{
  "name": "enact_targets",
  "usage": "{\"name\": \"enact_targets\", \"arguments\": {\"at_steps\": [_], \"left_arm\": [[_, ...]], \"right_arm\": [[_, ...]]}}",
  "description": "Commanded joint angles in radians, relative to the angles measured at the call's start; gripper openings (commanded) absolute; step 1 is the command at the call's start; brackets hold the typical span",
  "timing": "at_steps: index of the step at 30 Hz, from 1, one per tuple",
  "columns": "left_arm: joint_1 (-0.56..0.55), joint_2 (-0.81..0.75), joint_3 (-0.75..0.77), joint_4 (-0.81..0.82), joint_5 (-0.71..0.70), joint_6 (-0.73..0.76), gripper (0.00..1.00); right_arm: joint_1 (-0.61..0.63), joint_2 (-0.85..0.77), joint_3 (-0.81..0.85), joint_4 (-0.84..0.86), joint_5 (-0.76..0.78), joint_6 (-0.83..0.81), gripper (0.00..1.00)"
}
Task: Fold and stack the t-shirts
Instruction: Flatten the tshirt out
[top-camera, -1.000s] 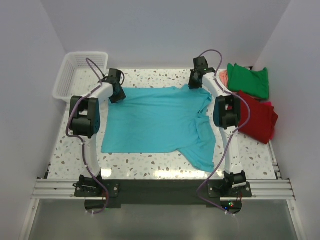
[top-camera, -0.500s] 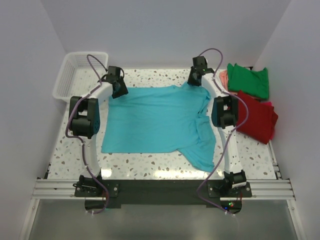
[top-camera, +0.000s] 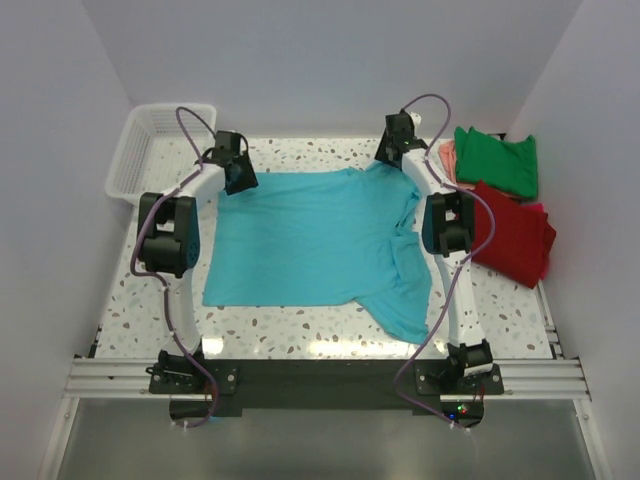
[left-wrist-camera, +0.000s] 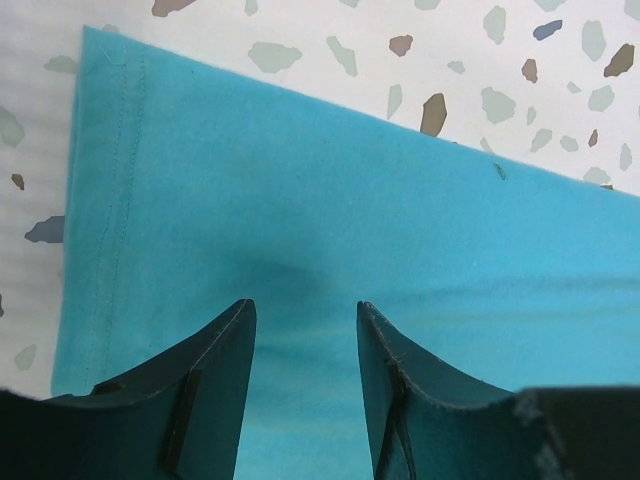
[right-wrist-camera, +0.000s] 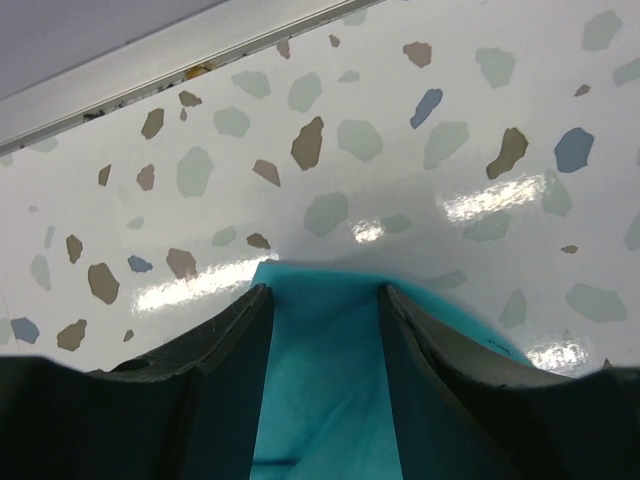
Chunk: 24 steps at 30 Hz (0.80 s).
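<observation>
Cyan shirt (top-camera: 310, 240): spread flat and unfolded in the middle of the table (top-camera: 280, 322). It is smooth on the left, creased and doubled along its right side, with a flap trailing toward the near edge.
Left hand (left-wrist-camera: 305, 306): over the shirt's far-left corner, fingers spread and gripping nothing. Flat cloth shows between them.
Right hand (right-wrist-camera: 323, 290): at the shirt's far-right corner, close to the table's far edge, fingers spread. A tip of cloth lies between them and does not look pinched.
Other shirts: green shirt (top-camera: 497, 160) at the far-right corner, red shirt (top-camera: 515, 240) along the right edge, pink shirt (top-camera: 448, 155) mostly hidden under the green one.
Basket (top-camera: 150, 150): beside the far-left corner, apart from the shirts.
Risk at right hand: the cloth tip could catch on a finger as the hand lifts. That would drag the corner and rumple the far hem.
Risk at left hand: closing on flat cloth may take only the upper layer, or push a ridge ahead of the fingers, so the corner would slip mid-fold.
Risk between hands: one corner gripped and the other missed would pull the shirt askew.
Risk in the crease: folding over the doubled right side would trap it, giving a lumpy, uneven fold.
Risk at the pile: the right arm passes just beside the red shirt, so a wide swing could brush it.
</observation>
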<state>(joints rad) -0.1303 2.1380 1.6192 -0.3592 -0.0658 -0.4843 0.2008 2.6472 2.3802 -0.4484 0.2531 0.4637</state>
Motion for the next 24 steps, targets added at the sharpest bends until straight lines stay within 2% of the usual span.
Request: {"name": "enact_targets", "arguments": {"at_steps": [1, 5, 11, 14, 18, 21, 24], "left_arm": [[0.006, -0.078, 0.013, 0.034, 0.008, 0.027, 0.50], [0.004, -0.079, 0.005, 0.029, -0.002, 0.016, 0.50], [0.004, -0.078, 0.005, 0.016, -0.003, 0.013, 0.50], [0.006, -0.087, -0.002, 0.014, -0.012, 0.013, 0.50], [0.006, -0.107, -0.025, 0.029, -0.012, 0.013, 0.50], [0.006, -0.115, -0.038, 0.034, -0.006, 0.012, 0.50], [0.004, -0.125, -0.059, 0.051, 0.004, 0.013, 0.50]], "right_arm": [[-0.017, 0.017, -0.007, 0.072, 0.161, 0.026, 0.52], [-0.017, 0.010, -0.007, 0.074, 0.265, 0.067, 0.51], [-0.015, 0.005, -0.004, 0.092, 0.307, 0.084, 0.50], [-0.017, -0.009, -0.021, 0.117, 0.269, 0.084, 0.46], [-0.015, -0.033, -0.050, 0.186, 0.119, 0.018, 0.42], [-0.014, -0.047, -0.033, 0.143, 0.089, -0.002, 0.39], [-0.009, -0.110, -0.100, 0.140, 0.087, -0.028, 0.35]]}}
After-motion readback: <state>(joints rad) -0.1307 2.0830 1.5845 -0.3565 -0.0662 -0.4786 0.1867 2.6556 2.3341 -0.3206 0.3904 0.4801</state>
